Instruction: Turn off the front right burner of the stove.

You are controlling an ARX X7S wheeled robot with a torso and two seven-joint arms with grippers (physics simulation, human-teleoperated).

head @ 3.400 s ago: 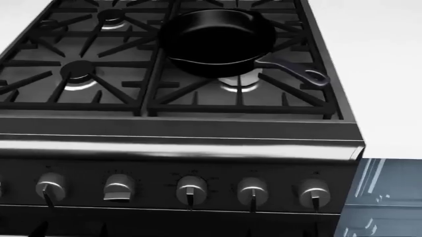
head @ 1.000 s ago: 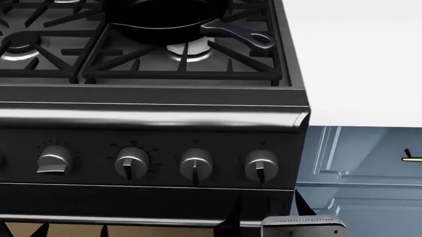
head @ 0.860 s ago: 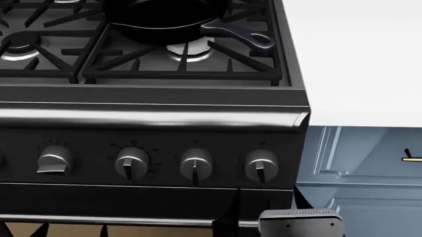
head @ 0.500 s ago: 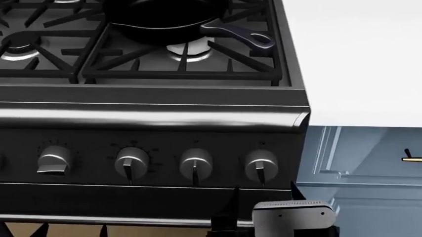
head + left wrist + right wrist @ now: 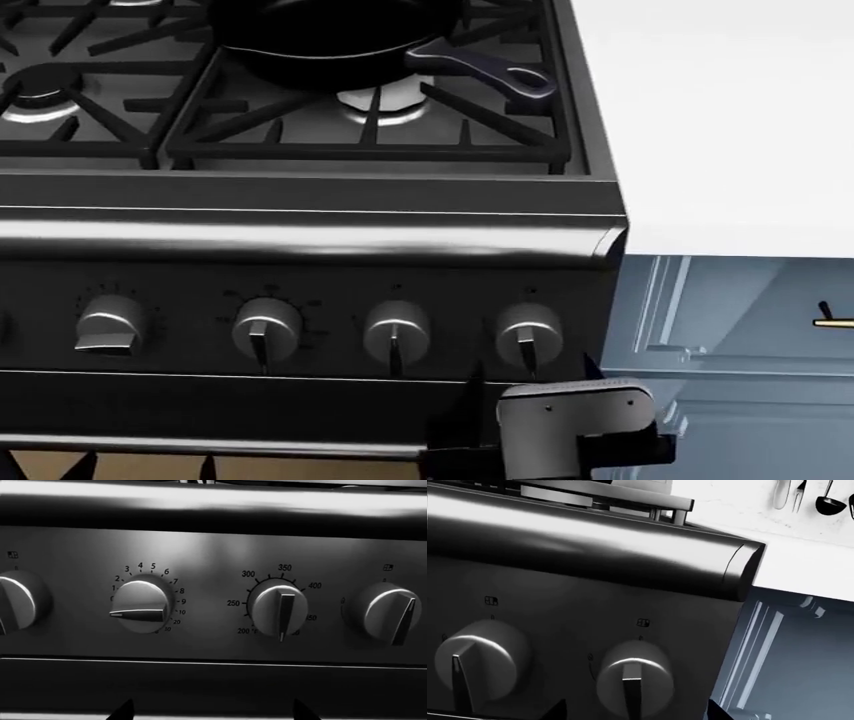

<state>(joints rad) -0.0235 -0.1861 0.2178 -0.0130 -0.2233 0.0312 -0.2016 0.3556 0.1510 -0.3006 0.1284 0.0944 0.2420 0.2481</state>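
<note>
The stove [image 5: 307, 240] fills the head view. Its front right burner [image 5: 380, 101] shows as a silver ring, half under a black skillet [image 5: 320, 35]. Several silver knobs line the front panel. My right gripper [image 5: 531, 388] is open just below and in front of the rightmost knob [image 5: 527, 335]. In the right wrist view that knob [image 5: 634, 680] sits between my spread fingertips, its pointer straight down, untouched. My left gripper [image 5: 144, 466] is open and empty, low before a numbered knob [image 5: 140, 607] that points sideways and an oven knob [image 5: 280, 607].
The skillet's looped handle [image 5: 487, 70] reaches over the grate toward the right. A white counter [image 5: 734, 120] lies right of the stove, over a blue-grey cabinet [image 5: 734, 340] with a brass handle [image 5: 834, 321]. The stove's rounded front edge [image 5: 594, 555] overhangs the knobs.
My right gripper has risen from the bottom edge and moved left, up to the rightmost knob. Before that the head view shifted right and down. The knobs have not turned.
</note>
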